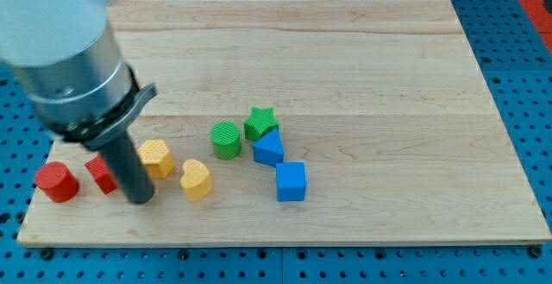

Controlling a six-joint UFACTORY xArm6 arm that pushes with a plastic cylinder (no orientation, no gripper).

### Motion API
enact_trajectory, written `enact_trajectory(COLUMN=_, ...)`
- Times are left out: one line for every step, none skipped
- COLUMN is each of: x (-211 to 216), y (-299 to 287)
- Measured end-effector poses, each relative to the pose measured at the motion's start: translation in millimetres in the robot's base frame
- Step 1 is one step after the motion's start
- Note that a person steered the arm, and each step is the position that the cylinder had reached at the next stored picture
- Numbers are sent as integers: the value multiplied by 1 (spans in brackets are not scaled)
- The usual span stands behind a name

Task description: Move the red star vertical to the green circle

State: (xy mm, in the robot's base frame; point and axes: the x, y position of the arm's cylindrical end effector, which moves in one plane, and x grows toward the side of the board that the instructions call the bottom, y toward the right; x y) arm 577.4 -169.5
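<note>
Wooden board (pixel 362 51) fills most of your view, resting on a blue pegboard surface (pixel 526 59), and all the blocks you see sit in its lower left half. Your red star (pixel 100 173) lies near the view's bottom left, partly hidden behind the dark rod, so its shape is only half readable. My tip (pixel 141 199) is down on the board just beside that star, on its right, between it and the yellow hexagon (pixel 156 157). You have no jaws to check here: the arm ends in a plain rod that holds nothing. Look left of the star and you find a red cylinder (pixel 57 181) near the board's edge. Your green circle (pixel 226 139) stands well to the right of the star, roughly mid-board, with a green star (pixel 260 122) just beside it on the right. A yellow heart (pixel 197 179) sits below and left of the circle. You will see a blue triangle (pixel 268 148) touching the green star, and a blue cube (pixel 291 181) just below it
</note>
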Motion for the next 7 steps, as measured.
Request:
enact_trajectory(x=1, y=-42)
enact_trajectory(x=-42, y=-51)
enact_trajectory(x=-49, y=-9)
enact_trajectory(x=-71, y=-6)
enact_trajectory(x=-62, y=-24)
enact_trajectory(x=-65, y=-44)
enact_trajectory(x=-106, y=-35)
